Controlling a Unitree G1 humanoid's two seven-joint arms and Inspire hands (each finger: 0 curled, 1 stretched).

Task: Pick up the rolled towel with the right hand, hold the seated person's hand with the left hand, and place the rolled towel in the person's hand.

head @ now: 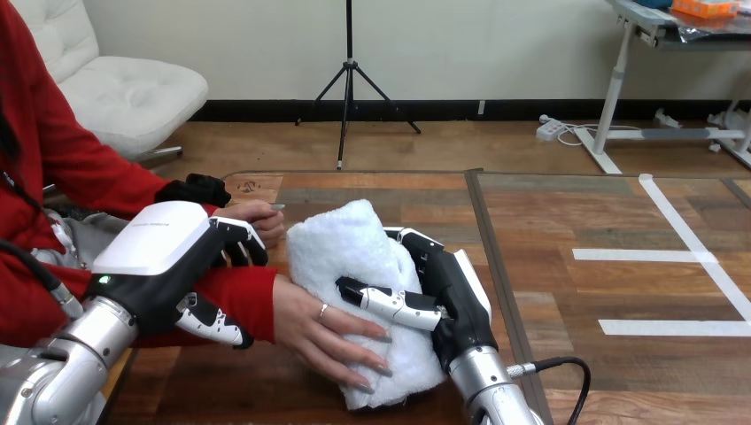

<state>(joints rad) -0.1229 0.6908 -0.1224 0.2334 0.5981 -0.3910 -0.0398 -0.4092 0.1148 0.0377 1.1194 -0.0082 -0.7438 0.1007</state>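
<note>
The rolled white towel (354, 266) lies on the wooden table (576, 372) in the middle of the head view. My right hand (452, 292) is opening on it from the right: the thumb crosses the roll's top and the fingers wrap round its far side. The person's hand (323, 332) rests palm down on the towel's near left part, fingers spread over it. My left hand (164, 257) is curled round the person's red-sleeved forearm (239, 297) just behind the wrist, fingers over the top and thumb underneath.
The person's other hand (259, 217) rests on the table just beyond my left hand's fingers, close to the towel's far left end. White tape lines (682, 257) mark the table's right half. A cable (567, 372) runs from my right wrist.
</note>
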